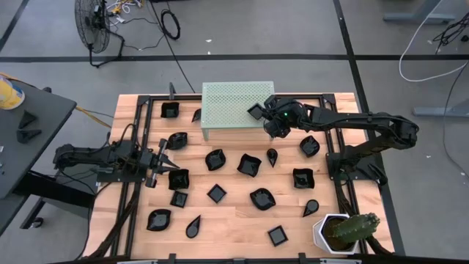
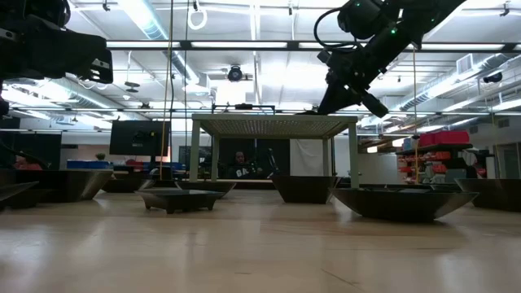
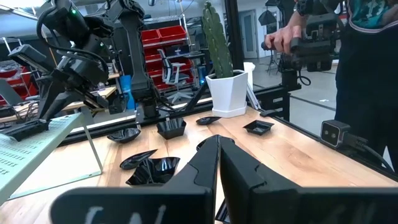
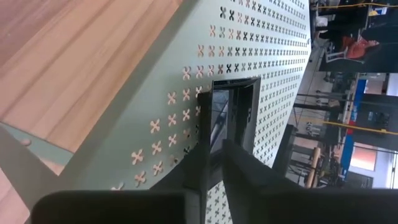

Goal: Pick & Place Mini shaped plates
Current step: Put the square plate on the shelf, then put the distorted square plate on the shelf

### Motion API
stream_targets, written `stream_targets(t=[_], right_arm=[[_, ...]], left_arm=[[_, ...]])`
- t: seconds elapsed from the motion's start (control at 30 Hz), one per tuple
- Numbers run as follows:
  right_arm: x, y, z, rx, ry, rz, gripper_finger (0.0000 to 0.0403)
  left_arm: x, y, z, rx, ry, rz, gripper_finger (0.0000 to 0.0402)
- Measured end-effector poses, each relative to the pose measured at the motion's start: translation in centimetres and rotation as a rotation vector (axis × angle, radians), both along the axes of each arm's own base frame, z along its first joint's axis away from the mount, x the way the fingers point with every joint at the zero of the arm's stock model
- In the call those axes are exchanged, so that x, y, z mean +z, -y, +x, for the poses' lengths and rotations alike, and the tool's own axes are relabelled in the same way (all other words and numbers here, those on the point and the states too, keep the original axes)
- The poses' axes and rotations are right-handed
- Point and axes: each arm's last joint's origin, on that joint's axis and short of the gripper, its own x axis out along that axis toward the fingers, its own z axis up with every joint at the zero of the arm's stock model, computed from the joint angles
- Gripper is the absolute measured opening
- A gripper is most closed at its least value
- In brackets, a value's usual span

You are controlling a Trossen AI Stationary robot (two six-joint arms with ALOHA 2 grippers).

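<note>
Several mini shaped plates (image 1: 249,164), glossy black, lie scattered over the wooden table. One small square plate (image 1: 256,111) lies flat on the right end of the pale green perforated stand (image 1: 233,103). My right gripper (image 4: 214,146) slants down over that plate, fingers a little apart on either side of its near rim (image 4: 214,118). In the low view it hangs above the stand's right end (image 2: 358,89). My left gripper (image 1: 167,156) waits level and shut over the table's left side, touching nothing; in its wrist view the fingers (image 3: 217,162) meet. My right gripper has its two fingers either side of the square plate's near rim (image 4: 214,118), slanting down from the table's right. The plate lies flat on the stand's top. A narrow gap shows between the fingers; I cannot tell whether either finger touches the rim.
A white hexagonal pot with a cactus (image 1: 341,233) stands at the near right corner. Black frame rails (image 1: 139,132) run along the table's left and right sides. A person (image 3: 367,62) stands beyond the table's edge in the left wrist view.
</note>
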Motion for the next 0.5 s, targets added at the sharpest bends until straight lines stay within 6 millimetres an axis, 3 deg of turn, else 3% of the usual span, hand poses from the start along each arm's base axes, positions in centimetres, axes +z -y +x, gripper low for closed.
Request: stream_targets(t=[0.5], right_arm=[[0.77, -0.15, -0.42, -0.005, 0.033, -0.005, 0.0108]], left_arm=[[0.00, 0.00, 0.00, 0.000, 0.000, 0.000, 0.0023]])
